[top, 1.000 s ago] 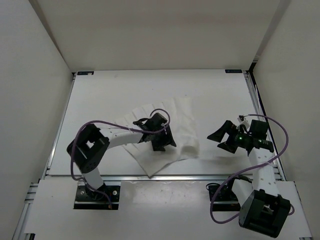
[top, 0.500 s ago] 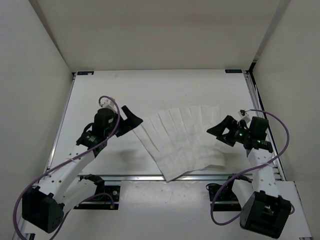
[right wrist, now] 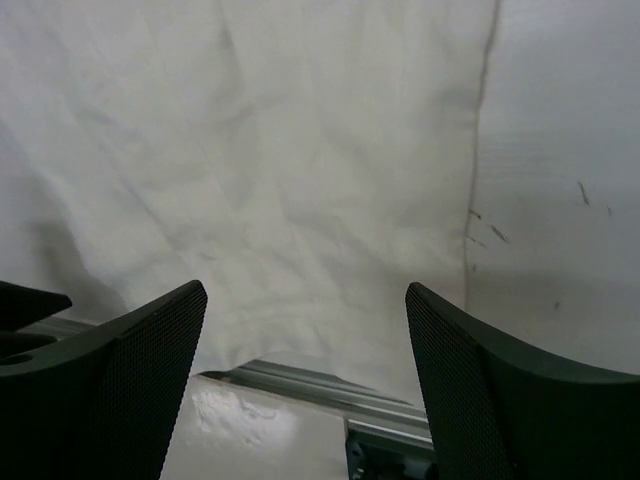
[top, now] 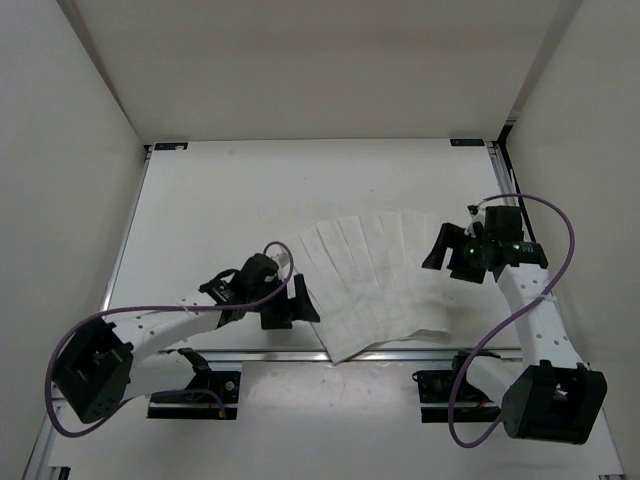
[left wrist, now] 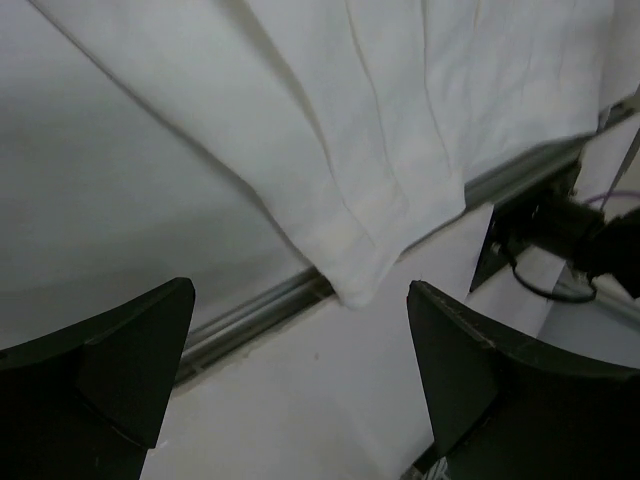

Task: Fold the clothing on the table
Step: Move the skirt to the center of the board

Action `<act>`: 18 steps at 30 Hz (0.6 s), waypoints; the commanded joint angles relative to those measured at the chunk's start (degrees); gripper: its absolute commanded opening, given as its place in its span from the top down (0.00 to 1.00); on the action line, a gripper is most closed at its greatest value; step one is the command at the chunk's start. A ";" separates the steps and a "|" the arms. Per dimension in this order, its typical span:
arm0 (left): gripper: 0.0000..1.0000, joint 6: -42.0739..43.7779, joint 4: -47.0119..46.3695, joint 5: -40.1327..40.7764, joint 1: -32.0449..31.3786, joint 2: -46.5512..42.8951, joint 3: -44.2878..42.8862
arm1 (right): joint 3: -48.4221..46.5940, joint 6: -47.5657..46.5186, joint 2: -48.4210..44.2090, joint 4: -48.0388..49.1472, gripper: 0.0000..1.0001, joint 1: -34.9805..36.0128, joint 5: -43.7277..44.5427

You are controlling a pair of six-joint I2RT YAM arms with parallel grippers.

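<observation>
The clothing (top: 370,285) lies spread flat on the table (top: 230,190), a white pleated piece whose near corner hangs over the front rail. My left gripper (top: 292,305) hovers open at its near-left edge. In the left wrist view the clothing (left wrist: 380,120) fills the top, with its corner between and beyond my open left gripper (left wrist: 300,370). My right gripper (top: 447,255) sits at the clothing's right edge, open. The right wrist view shows the clothing (right wrist: 300,180) under my right gripper (right wrist: 305,370), nothing between the fingers (right wrist: 130,370).
An aluminium rail (top: 420,352) runs along the table's near edge. White walls close in the left, right and far sides. Black brackets (top: 168,147) mark the far corners. Purple cables (top: 550,250) loop off both arms.
The clothing, bunched under my left gripper a second ago, now lies spread flat. My left arm let go, swung left, then came back to the near-left edge. My right gripper turned toward the right edge.
</observation>
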State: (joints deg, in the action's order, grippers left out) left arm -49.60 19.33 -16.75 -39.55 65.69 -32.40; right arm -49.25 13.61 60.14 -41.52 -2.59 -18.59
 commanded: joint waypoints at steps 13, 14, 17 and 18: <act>0.01 -8.49 -20.28 -2.93 -4.58 11.54 2.88 | 2.76 0.89 4.98 -15.08 0.24 -1.27 5.85; 0.01 -8.14 -20.21 -2.67 -3.87 13.83 1.65 | 3.20 1.16 4.81 -15.43 0.25 -1.63 6.37; 0.13 -5.68 -19.68 -3.20 -2.29 19.98 -2.65 | 3.38 1.07 7.27 -16.48 0.30 -2.33 5.14; 0.15 -5.16 -19.34 -3.98 -1.94 22.79 -3.97 | 3.55 1.16 8.49 -16.32 0.33 -2.59 4.18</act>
State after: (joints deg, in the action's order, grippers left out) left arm -57.47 1.34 -20.36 -42.83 83.72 -32.99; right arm -46.00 14.39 66.72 -55.86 -4.36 -13.37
